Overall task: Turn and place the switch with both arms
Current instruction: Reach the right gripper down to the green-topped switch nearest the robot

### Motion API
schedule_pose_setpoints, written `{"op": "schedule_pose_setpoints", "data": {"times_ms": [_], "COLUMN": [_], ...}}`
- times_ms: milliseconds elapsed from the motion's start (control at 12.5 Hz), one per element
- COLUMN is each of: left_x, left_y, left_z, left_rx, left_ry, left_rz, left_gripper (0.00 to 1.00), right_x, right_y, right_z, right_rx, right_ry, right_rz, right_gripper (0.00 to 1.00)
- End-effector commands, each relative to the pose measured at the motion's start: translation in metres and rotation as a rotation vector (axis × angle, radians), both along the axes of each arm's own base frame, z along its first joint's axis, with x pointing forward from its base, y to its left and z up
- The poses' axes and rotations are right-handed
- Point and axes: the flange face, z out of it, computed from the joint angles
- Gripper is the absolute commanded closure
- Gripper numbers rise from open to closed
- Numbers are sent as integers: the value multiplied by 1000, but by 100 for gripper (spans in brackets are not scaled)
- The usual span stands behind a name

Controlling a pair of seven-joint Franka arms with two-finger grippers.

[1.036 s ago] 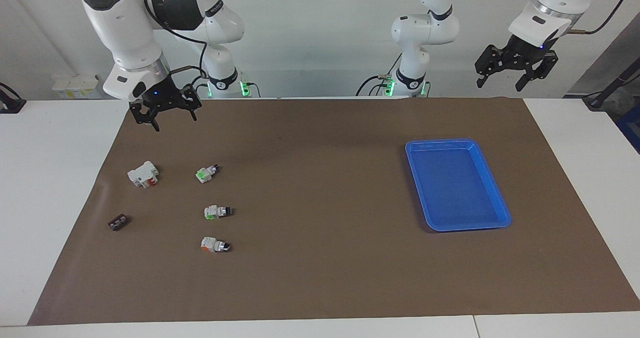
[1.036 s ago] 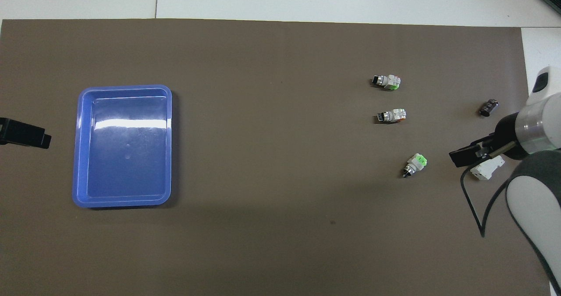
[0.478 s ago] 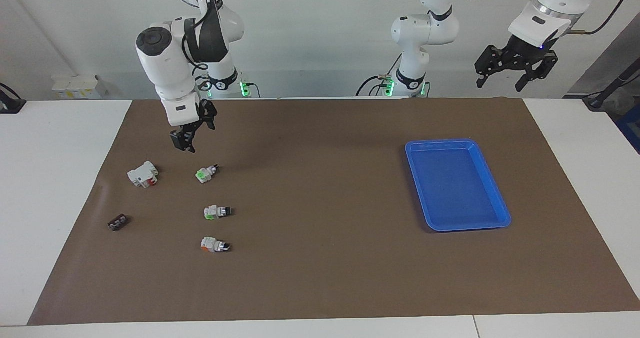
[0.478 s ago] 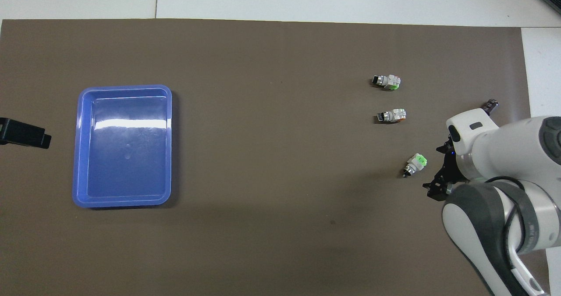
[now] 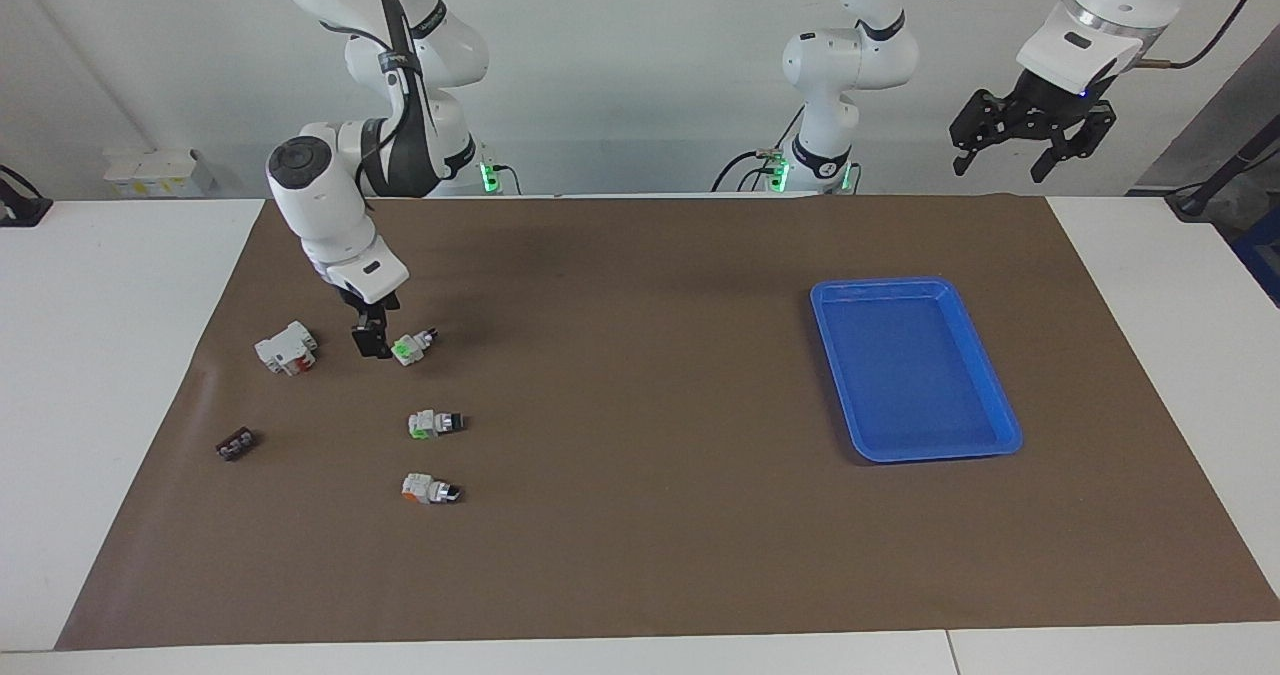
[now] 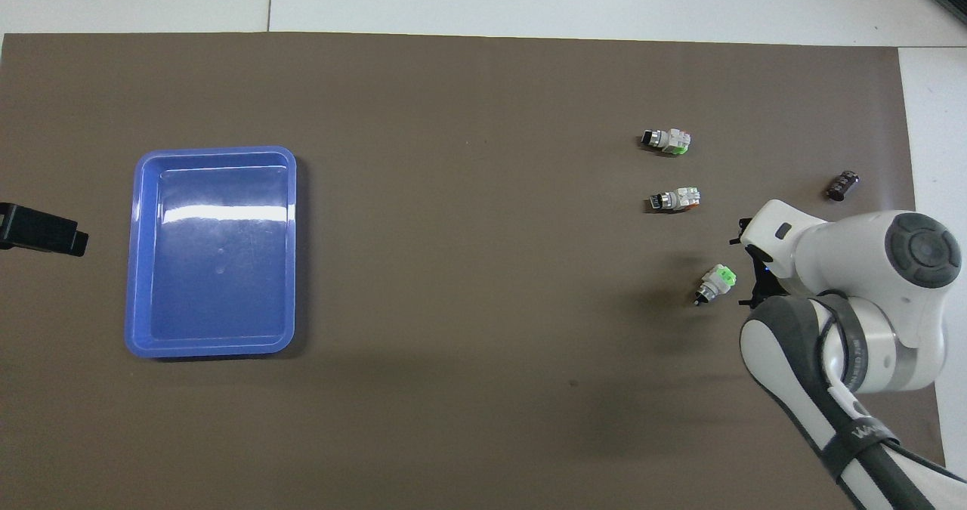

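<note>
The switch (image 5: 408,347) with the broad green block lies on the brown mat, its knob pointing toward the left arm's end; it also shows in the overhead view (image 6: 716,282). My right gripper (image 5: 372,341) hangs low over the mat, close beside the switch's green end on the right arm's side, open and empty. I cannot tell whether it touches the switch. In the overhead view the arm's own wrist covers most of it. My left gripper (image 5: 1030,145) waits raised and open at the left arm's end of the table, empty.
A lime-cornered switch (image 5: 433,422) and an orange-ended switch (image 5: 428,488) lie farther from the robots. A white-and-red block (image 5: 286,347) and a small black part (image 5: 236,444) lie toward the right arm's end. A blue tray (image 5: 1000,425) sits toward the left arm's end.
My right arm swung from the mat's corner toward the switch and came down; its gripper now hangs low beside the green end. The left arm has not moved.
</note>
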Motion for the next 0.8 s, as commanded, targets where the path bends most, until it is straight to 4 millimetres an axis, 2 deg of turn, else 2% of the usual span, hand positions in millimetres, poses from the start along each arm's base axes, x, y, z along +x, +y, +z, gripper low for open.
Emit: {"op": "schedule_pose_setpoints", "data": {"times_ms": [0,239,717], "left_x": [-8,-8,-8], "left_y": [3,3,3], "left_z": [0,0,0], "left_rx": [18,18,18], "left_ry": [1,2,1], "left_rz": [2,2,2], "left_gripper": [0,0,0], "right_x": [-7,-9,-21], "right_y": [7,18,6], "right_z": [-16,-23,-39], "right_rx": [2,-4,-21], "right_ry": [-69,-91,-133], "right_rz": [118,201,285], "right_gripper": [0,0,0]}}
